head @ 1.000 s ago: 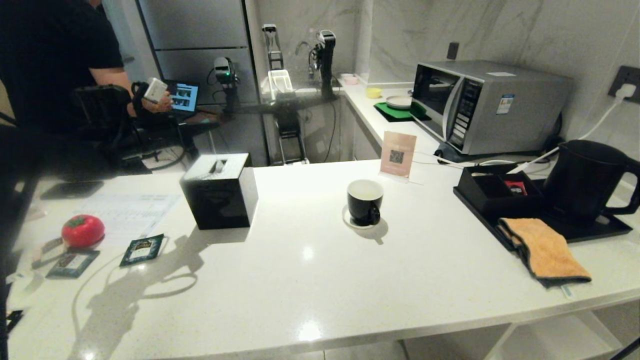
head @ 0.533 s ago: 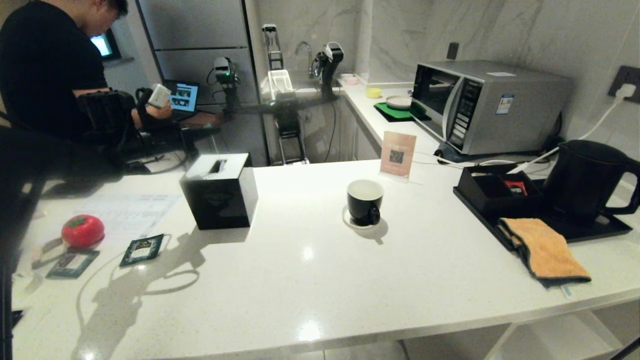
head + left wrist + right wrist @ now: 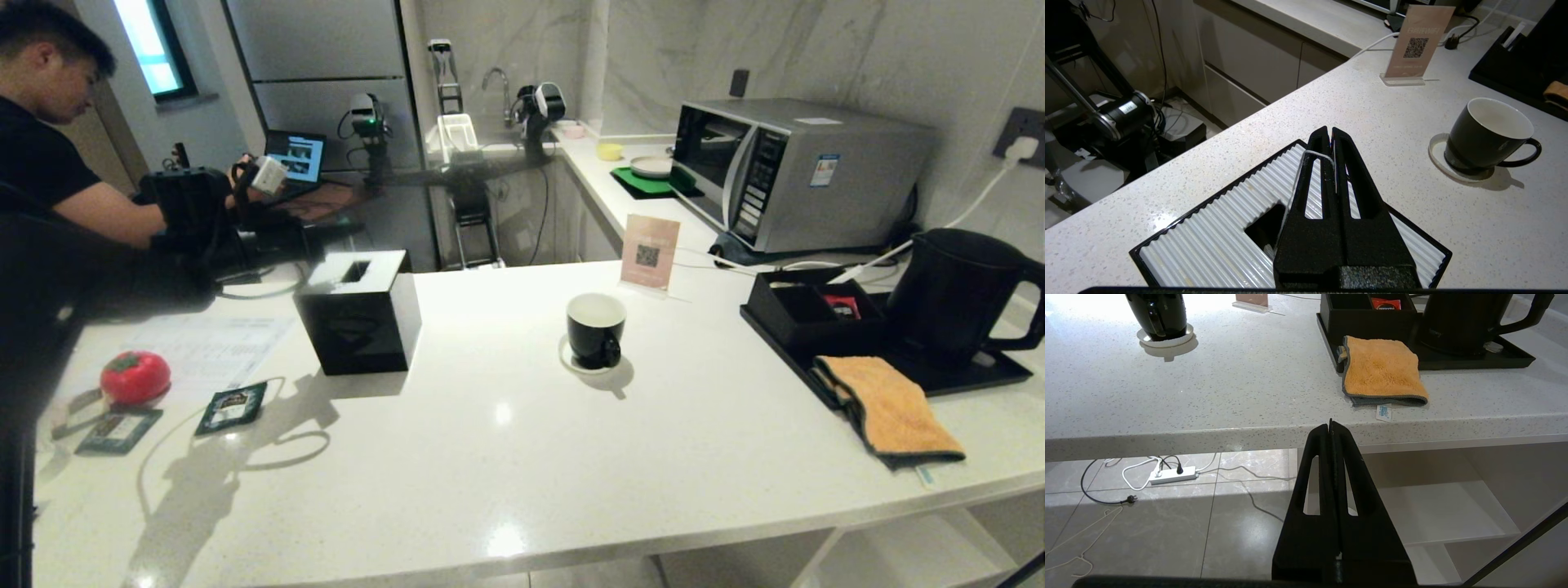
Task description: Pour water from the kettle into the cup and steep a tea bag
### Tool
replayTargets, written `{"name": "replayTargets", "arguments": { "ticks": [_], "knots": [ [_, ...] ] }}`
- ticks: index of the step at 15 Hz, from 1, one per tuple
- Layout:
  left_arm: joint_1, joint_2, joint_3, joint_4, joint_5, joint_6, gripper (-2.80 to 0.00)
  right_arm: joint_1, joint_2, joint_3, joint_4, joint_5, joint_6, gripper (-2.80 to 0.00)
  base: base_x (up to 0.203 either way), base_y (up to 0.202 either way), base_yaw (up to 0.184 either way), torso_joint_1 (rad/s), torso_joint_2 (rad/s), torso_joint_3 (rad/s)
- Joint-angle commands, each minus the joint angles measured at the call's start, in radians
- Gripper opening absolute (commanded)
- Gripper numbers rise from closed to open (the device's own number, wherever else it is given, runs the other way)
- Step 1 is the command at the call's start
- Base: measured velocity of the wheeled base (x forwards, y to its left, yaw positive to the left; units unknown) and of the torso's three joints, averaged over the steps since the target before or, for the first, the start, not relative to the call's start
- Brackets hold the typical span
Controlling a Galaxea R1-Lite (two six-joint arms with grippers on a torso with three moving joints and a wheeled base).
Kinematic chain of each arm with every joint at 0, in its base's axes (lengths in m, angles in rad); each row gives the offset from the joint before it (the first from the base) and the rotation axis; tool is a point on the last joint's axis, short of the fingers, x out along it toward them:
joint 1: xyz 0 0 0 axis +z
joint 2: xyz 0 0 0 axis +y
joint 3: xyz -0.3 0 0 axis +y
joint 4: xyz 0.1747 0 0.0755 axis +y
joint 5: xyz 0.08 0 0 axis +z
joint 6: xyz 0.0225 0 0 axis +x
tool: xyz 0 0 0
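The left gripper [image 3: 1331, 134] hangs over the black tissue box [image 3: 1216, 237], its fingers pressed together on a thin white string [image 3: 1314, 154]; what dangles from the string I can't make out. The cup [image 3: 596, 329] sits on its small white saucer [image 3: 571, 361] mid-counter [image 3: 506, 457], handle toward the near edge, nothing showing inside but white; the kettle [image 3: 955, 294] stands upright on the black tray [image 3: 963, 377] at the far right, spout toward the cup, well apart from it; an orange cloth [image 3: 890, 406] droops off the tray's front edge. The right gripper [image 3: 1331, 428] is parked low, in front of the counter edge, fingers together on nothing. A person [image 3: 49, 155] sits off to the left.
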Motion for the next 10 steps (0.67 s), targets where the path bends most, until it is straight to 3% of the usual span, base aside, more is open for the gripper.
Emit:
{"name": "replayTargets", "arguments": {
  "ticks": [1, 4, 5, 10],
  "knots": [
    [0.000, 0.003, 0.004, -0.004, -0.005, -0.001, -2.80, 0.000, 0.002, 0.000, 0.000, 0.000, 0.000, -2.80, 0.000, 0.000, 0.000, 0.000, 0.00, 0.000],
    [0.000, 0.001, 0.012, -0.004, -0.007, -0.001, -2.80, 0.002, 0.002, 0.000, 0.000, 0.000, 0.000, -2.80, 0.000, 0.000, 0.000, 0.000, 0.00, 0.000],
    [0.001, 0.000, 0.017, -0.006, -0.005, -0.001, 0.00, 0.000, 0.002, 0.000, 0.000, 0.000, 0.000, -2.80, 0.000, 0.000, 0.000, 0.000, 0.00, 0.000],
    [0.007, 0.003, 0.043, -0.076, -0.011, -0.001, 0.00, 0.000, 0.002, 0.000, 0.000, 0.000, 0.000, -2.80, 0.000, 0.000, 0.000, 0.000, 0.00, 0.000]
  ]
}}
